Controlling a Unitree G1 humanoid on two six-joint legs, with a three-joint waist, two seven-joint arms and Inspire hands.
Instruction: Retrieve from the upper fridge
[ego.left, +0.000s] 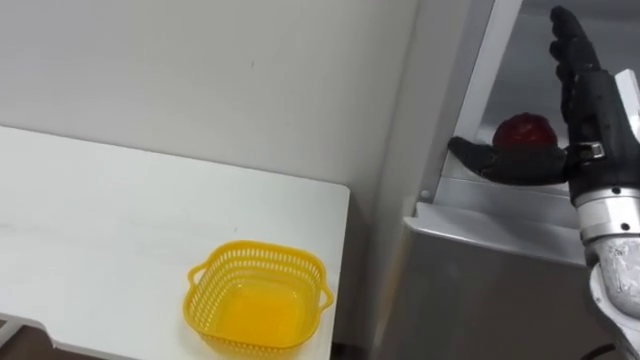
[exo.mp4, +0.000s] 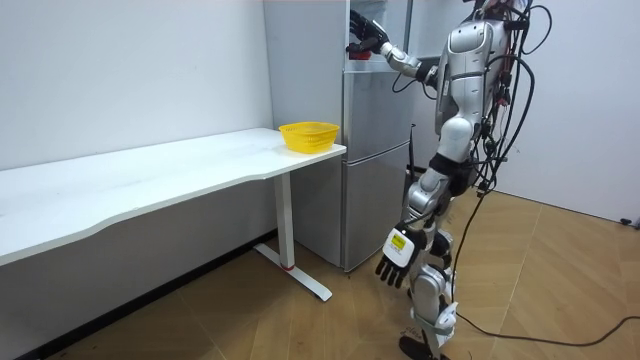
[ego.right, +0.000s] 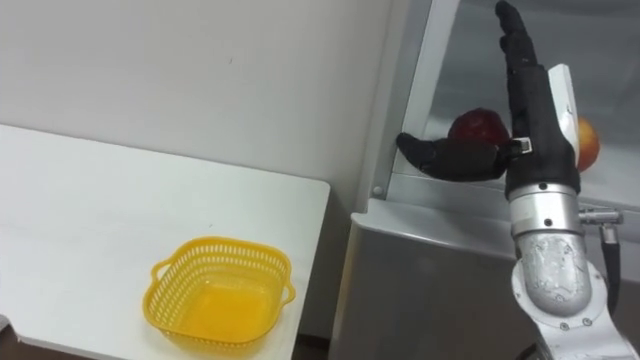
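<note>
One relation matters. Left eye view has the right hand (ego.left: 598, 110) up in the upper fridge (ego.left: 520, 60), wide open, fingers straight up, thumb stuck out leftward. The red fruit (ego.left: 524, 132) sits just left of the palm, right above that thumb. Room view: left hand (exo.mp4: 398, 262) hangs relaxed by the leg, well away, so right's nearer. Right eye view adds an orange fruit (ego.right: 588, 145) on the palm's other side.

Upper fridge (ego.right: 455, 60) open; orange fruit (ego.right: 588, 145) beside red fruit (ego.right: 478, 127).
</note>
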